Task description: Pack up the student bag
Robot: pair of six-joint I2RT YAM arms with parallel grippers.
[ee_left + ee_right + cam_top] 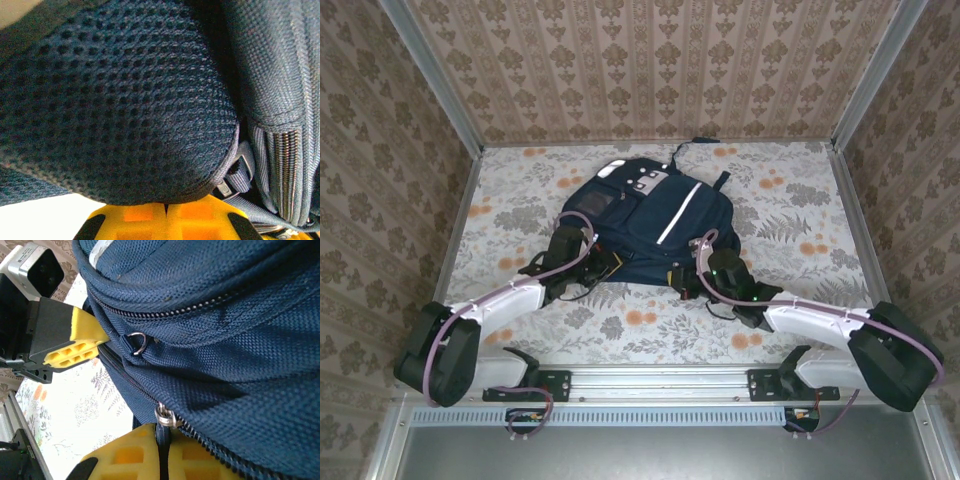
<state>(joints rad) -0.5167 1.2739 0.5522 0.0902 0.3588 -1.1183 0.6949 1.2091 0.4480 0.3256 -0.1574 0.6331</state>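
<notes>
1. One floral worktop (790, 330) carries the student bag (650, 225), which lies flat at centre, toward the far wall.
2. At the bag's near left corner the left fingers (135, 220) are drawn together. A padded mesh strap (115, 110) covers their tips, so any hold cannot be told.
3. At the near right the right fingers (130, 455) are clamped on a zip pull (162, 421).
4. A small metal ring (138, 342) hangs near the upper zip, untouched.

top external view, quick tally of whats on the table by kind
student bag: 1
robot arms: 2 (left arm, right arm)
total: 3
</notes>
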